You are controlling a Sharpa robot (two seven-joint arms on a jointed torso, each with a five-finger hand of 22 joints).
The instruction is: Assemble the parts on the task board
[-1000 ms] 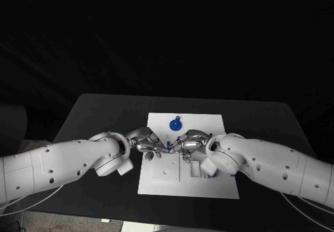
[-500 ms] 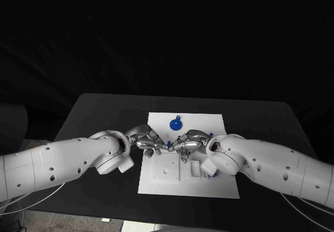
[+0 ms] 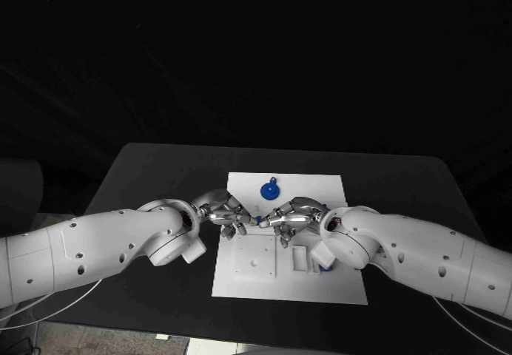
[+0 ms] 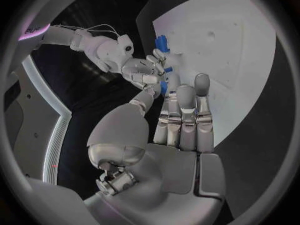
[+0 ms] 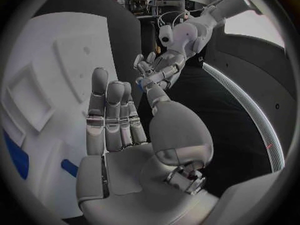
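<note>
The white task board point(image 3: 256, 281) lies mid-table. Above its near-left middle my left hand point(image 3: 224, 214) and right hand point(image 3: 291, 217) meet fingertip to fingertip. A small blue part point(image 3: 260, 220) sits between them, pinched by the thumb and fingers of both. In the left wrist view the small blue part point(image 4: 164, 87) lies at my left hand's point(image 4: 181, 120) thumb tip, with the right hand point(image 4: 145, 72) touching it. The right wrist view shows it point(image 5: 145, 81) at my right hand's point(image 5: 119, 125) thumb tip against the left hand point(image 5: 159, 70).
A round blue part point(image 3: 270, 191) lies near the board's far edge. More blue parts point(image 3: 325, 268) sit at the board's right side beside raised white blocks point(image 3: 300, 257). Black table point(image 3: 149, 177) surrounds the board.
Both hands, still joined at the small blue part, have drifted slightly toward the far side of the board. The left hand's grip looks the same, but the right hand is starting to open.
</note>
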